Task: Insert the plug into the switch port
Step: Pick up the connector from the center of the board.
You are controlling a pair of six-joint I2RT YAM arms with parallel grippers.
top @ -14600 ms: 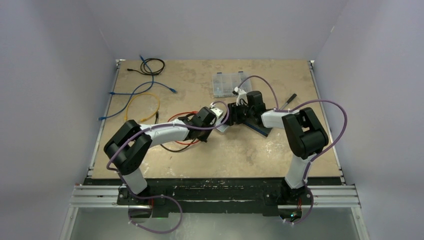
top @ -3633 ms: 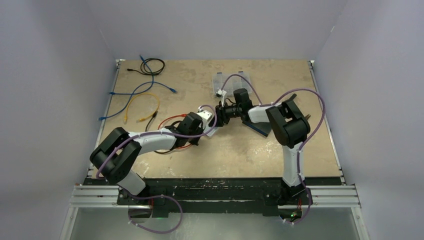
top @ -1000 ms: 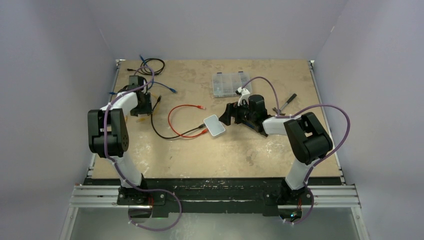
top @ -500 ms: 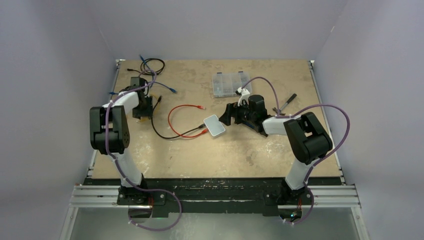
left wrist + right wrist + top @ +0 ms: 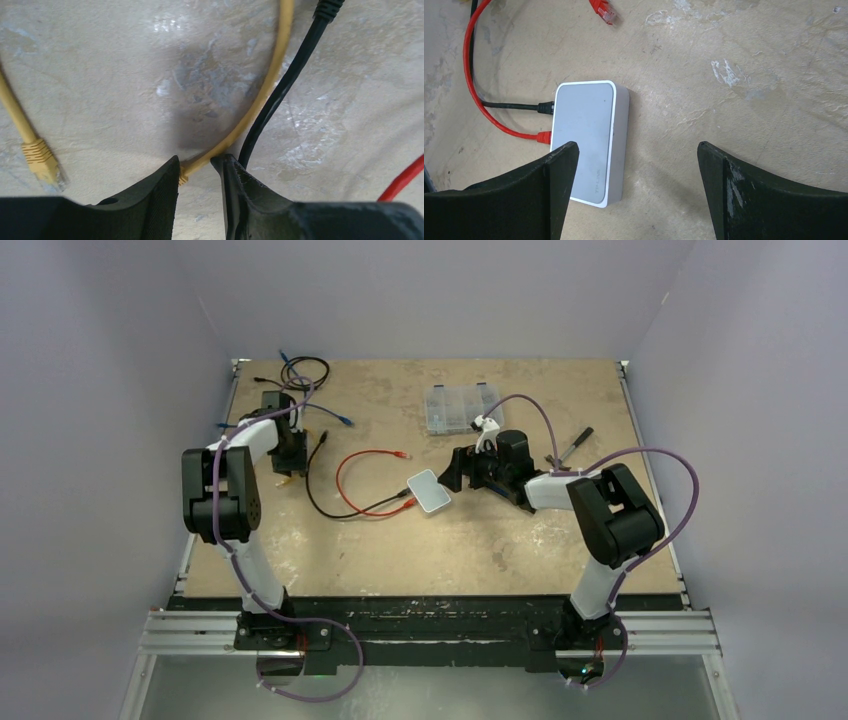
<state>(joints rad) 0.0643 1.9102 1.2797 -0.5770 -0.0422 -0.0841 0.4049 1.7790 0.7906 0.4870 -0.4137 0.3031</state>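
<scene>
The white switch (image 5: 428, 490) lies flat mid-table, with a black cable and a red cable (image 5: 479, 95) plugged into its left side. My right gripper (image 5: 636, 146) hovers open just above the switch (image 5: 586, 145), its left finger over the box and its right finger over bare table. At the far left, my left gripper (image 5: 290, 455) is down on the table. In the left wrist view its jaws (image 5: 197, 162) stand narrow around a yellow cable (image 5: 270, 85), the cable's boot against the left finger, with a gap still showing. A second yellow plug (image 5: 42, 162) lies loose to the left.
A black cable (image 5: 282, 92) runs beside the right finger of the left gripper. Blue cables (image 5: 300, 410) and a black coil (image 5: 305, 370) lie at the back left. A loose red plug (image 5: 403, 454), a clear organiser box (image 5: 457, 407) and a black tool (image 5: 573, 443) lie around the switch.
The left arm left the switch for the cable pile at the far left, and its jaws have narrowed over the last second. The right gripper let go of the switch and now holds still.
</scene>
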